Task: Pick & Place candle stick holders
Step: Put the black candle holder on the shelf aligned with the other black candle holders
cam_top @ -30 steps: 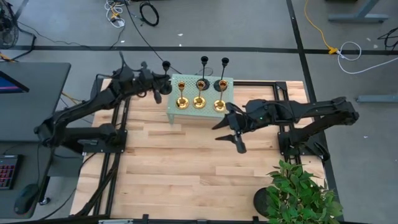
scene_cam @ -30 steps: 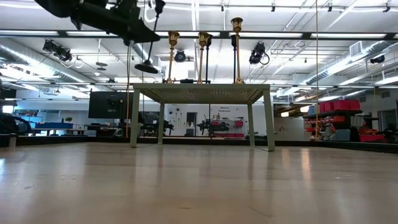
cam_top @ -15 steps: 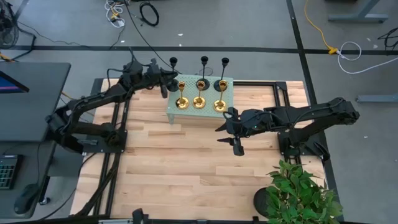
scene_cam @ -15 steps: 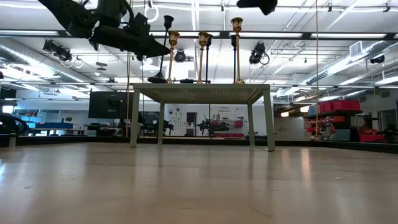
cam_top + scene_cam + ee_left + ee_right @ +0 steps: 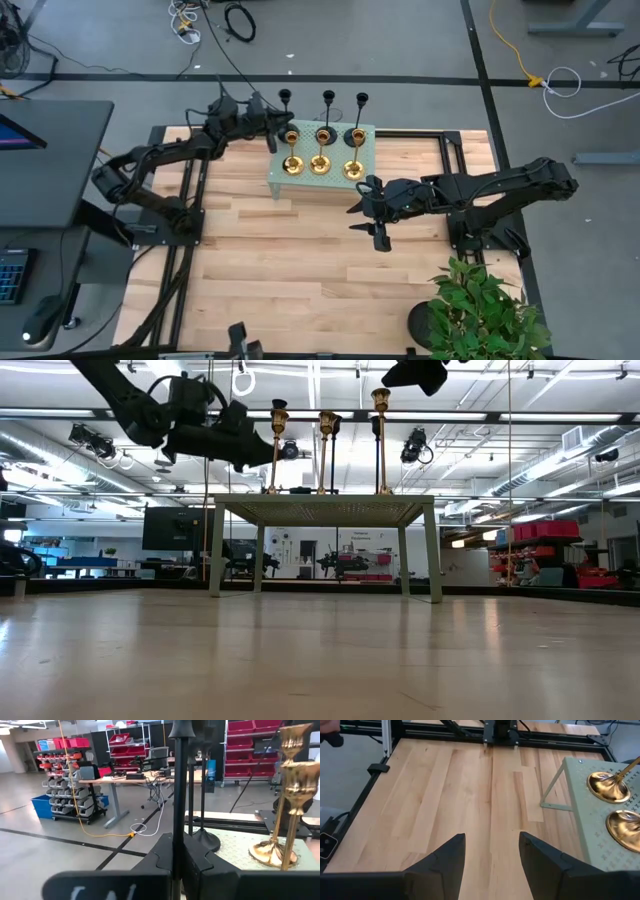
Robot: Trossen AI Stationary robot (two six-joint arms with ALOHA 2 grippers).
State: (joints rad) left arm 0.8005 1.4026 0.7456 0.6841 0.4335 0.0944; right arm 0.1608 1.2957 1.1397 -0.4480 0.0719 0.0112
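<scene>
The left gripper (image 5: 268,128) pinches a black holder (image 5: 284,97) by its stem above the stand's (image 5: 366,148) back-left corner, beside the brass holders (image 5: 321,163). A tilted release could topple it into that row. The right gripper (image 5: 373,212) hangs spread, clear of the stand.

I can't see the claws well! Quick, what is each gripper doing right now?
Left gripper: closed on a black candle holder, at the small green table's back left corner.
Right gripper: open and empty, above the wooden tabletop.
</scene>
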